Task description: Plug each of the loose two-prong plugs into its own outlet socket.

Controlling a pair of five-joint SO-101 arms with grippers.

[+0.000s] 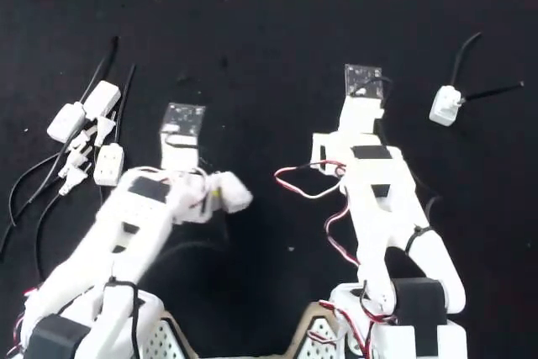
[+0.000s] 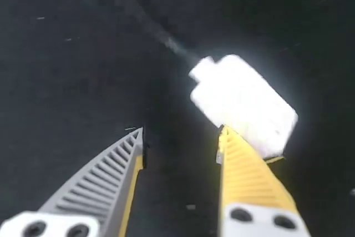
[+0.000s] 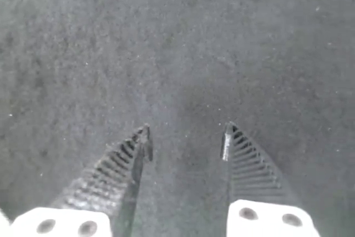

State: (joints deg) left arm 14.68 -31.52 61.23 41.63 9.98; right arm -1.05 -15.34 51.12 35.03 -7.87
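Observation:
A white outlet socket block (image 2: pixel 244 104) with a dark cable lies just past the yellow fingertip (image 2: pixel 224 137) of my left gripper (image 2: pixel 180 134). The gripper is open and nothing sits between its fingers. From above, this block (image 1: pixel 234 192) lies mid-table, at the tip of the left gripper (image 1: pixel 217 197), which points right. Small white two-prong plugs (image 1: pixel 77 157) on black cords lie at the far left among three white socket blocks (image 1: pixel 102 98). My right gripper (image 3: pixel 186 131) hangs open over bare black table.
Another white block (image 1: pixel 444 105) with black cables lies at the far right. Black cords (image 1: pixel 25 182) trail from the left cluster toward the table's front. The table (image 1: pixel 269 31) is covered in black cloth. Red and white wires loop off the right arm (image 1: pixel 307 187).

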